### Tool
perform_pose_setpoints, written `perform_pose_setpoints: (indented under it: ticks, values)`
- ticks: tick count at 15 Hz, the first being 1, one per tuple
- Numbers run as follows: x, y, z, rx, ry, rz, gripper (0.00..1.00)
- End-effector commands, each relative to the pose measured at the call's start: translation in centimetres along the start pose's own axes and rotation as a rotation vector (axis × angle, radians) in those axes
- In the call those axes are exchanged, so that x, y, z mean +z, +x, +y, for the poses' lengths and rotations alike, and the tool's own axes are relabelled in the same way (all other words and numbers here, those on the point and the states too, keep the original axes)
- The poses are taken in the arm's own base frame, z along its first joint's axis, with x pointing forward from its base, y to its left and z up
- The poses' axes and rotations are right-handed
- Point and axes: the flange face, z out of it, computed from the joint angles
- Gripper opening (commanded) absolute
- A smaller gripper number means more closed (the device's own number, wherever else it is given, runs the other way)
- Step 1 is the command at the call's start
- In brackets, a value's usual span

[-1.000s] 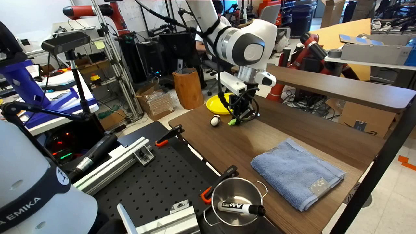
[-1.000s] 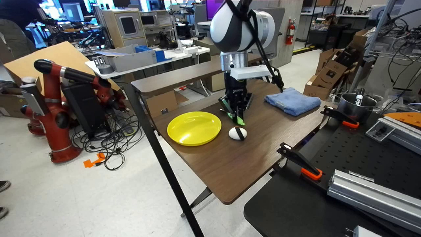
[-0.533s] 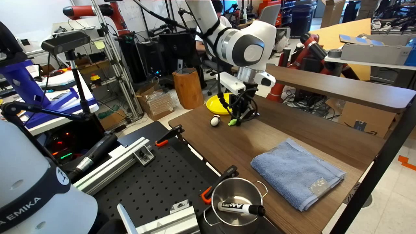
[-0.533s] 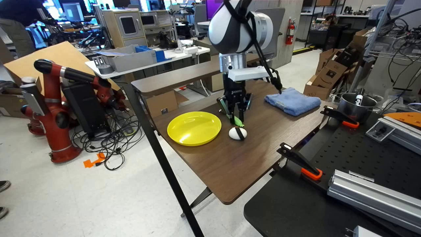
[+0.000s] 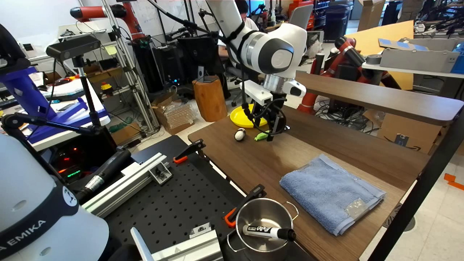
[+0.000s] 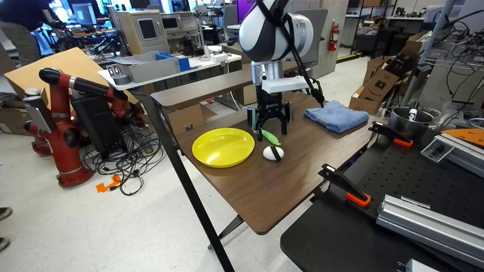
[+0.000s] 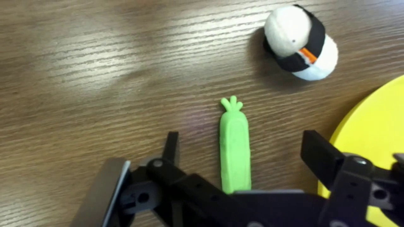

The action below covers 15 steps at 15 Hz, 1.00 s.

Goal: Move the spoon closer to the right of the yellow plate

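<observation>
The bright green spoon (image 7: 235,148) lies on the table in the wrist view, its leafy-topped end pointing away from my gripper. Its other end is hidden under the gripper body. My gripper (image 7: 241,135) is open, one finger on either side of the spoon, with a gap between each finger and it. In both exterior views the spoon (image 5: 261,136) (image 6: 271,137) rests on the wood below the spread gripper (image 6: 272,134). Beside it is the round yellow plate (image 6: 223,147), whose rim (image 7: 347,118) runs close to my right finger in the wrist view.
A white and black round toy (image 7: 300,42) sits close to the spoon's leafy end and the plate. A folded blue towel (image 5: 331,194) lies further along the table. Clamps (image 6: 344,185) grip the table edge near a metal pot (image 5: 264,224) holding a marker.
The jaws, which stood close together around the spoon, have spread wide and let go of it. The gripper has shifted only slightly. The plate and toy have stayed put.
</observation>
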Motion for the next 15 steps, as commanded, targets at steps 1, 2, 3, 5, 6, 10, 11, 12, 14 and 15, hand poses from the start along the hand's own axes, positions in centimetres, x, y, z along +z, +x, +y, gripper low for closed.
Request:
perform_pose_setpoints:
  ticks: [1, 2, 3, 5, 6, 10, 11, 12, 14, 15]
  values:
    - [-1.8, -1.3, -0.2, -0.017, -0.001, -0.003, 1.00]
    - [-2.5, -1.6, -0.2, -0.024, 0.006, 0.007, 1.00]
    - [-3.4, -2.2, -0.2, -0.030, 0.012, 0.019, 1.00]
    - [-5.4, -3.4, -0.2, -0.042, 0.020, 0.047, 1.00]
    - [-6.3, -4.0, -0.3, -0.050, 0.021, 0.055, 1.00]
    - [-7.3, -4.1, -0.4, -0.049, 0.009, 0.062, 1.00]
    - [-7.3, -4.3, -0.4, -0.050, 0.008, 0.058, 1.00]
    - [-7.1, -4.5, -0.3, -0.051, 0.007, 0.055, 1.00]
    - [-7.0, -4.5, -0.3, -0.051, 0.006, 0.052, 1.00]
    - [-7.0, -4.5, -0.3, -0.051, 0.006, 0.053, 1.00]
